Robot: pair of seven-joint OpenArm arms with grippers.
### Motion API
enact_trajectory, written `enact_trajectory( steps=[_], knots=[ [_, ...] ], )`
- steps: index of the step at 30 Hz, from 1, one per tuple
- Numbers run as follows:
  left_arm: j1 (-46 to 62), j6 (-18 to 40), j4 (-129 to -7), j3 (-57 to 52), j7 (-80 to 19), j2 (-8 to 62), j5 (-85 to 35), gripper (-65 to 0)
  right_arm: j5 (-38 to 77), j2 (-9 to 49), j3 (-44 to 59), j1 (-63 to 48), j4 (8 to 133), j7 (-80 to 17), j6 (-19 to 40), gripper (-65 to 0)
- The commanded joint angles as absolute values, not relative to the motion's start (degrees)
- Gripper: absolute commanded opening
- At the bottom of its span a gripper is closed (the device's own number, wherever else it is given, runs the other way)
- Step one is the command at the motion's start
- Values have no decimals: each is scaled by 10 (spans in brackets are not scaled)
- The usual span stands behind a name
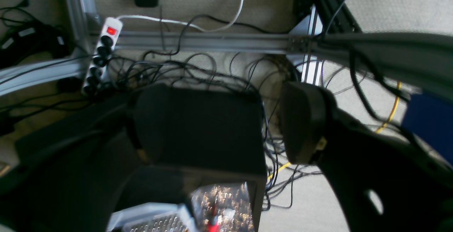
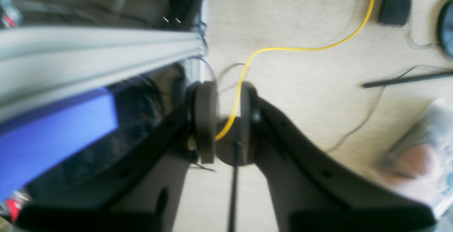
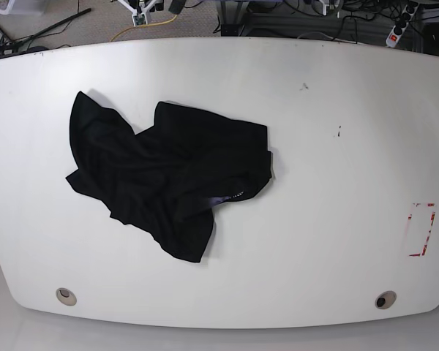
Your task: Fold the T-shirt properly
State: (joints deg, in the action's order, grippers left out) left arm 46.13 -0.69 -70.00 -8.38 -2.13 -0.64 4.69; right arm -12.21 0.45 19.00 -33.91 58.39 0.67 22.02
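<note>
The T-shirt (image 3: 164, 179) lies crumpled and unfolded on the left half of the white table (image 3: 329, 183), so folding has not begun. Neither arm shows above it; the left end effector (image 1: 212, 126) gapes wide and empty, the right end effector (image 2: 228, 122) nearly closed on nothing. Next, I judge, they must reach in and spread the cloth flat.

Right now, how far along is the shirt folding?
Nothing looks done: the T-shirt lies crumpled on the table. Nothing is in hand either; no arm shows over the table, and both wrist cameras look at floor and cables. The left gripper is open, the right gripper nearly closed and empty. All folding remains.
</note>
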Motion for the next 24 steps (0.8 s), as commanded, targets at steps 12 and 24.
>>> enact_trajectory(
  steps=[12,24],
  knots=[
    [597,-9,-893,-84,-13,-7,46,-197,28,7,193,-501,844,-45,268,-542],
    [684,-9,-1071,-86,-12,-7,45,-197,121,7,196,-627,1078,-81,269,-542]
  ],
)
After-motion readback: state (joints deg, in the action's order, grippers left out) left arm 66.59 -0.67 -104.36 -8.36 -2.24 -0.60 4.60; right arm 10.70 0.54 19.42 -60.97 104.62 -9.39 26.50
